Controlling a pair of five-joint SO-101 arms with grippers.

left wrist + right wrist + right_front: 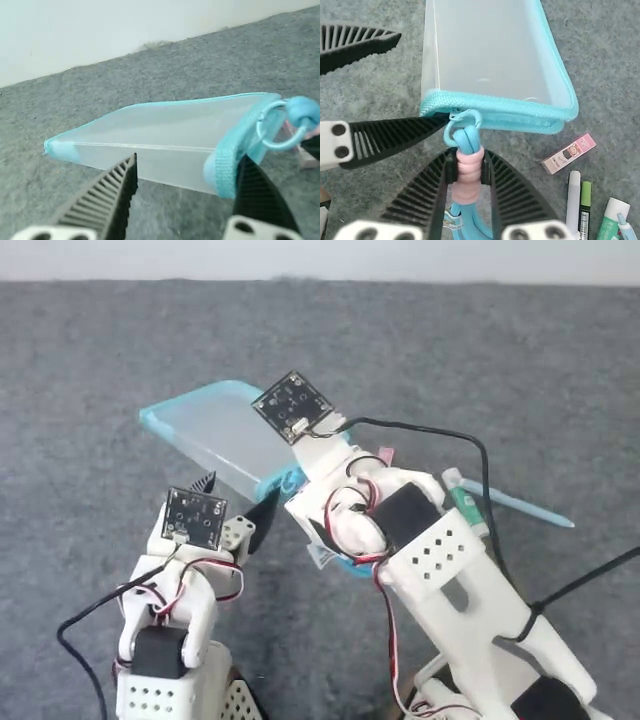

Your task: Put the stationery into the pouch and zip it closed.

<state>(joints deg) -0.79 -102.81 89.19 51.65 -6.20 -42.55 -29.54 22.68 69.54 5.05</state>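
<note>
The translucent pouch (215, 430) with cyan trim is held up by its near end over the grey carpet and looks empty (485, 55). My right gripper (467, 162) is shut on the pink and blue zip pull cord (468, 172) at the pouch's near corner. My left gripper (185, 190) is open, its ribbed fingers (116, 189) on either side of the pouch's near end, by the cyan strap (220, 167). Its black fingers (395, 135) also show in the right wrist view. Outside the pouch lie a pink eraser box (568, 153), a white pen (573, 200), a green pen (585, 200) and a glue stick (465, 505).
A cyan pen (530, 508) lies on the carpet to the right of the right arm. Black cables (480, 455) loop over that arm. Open carpet (90, 390) stretches to the left and behind the pouch.
</note>
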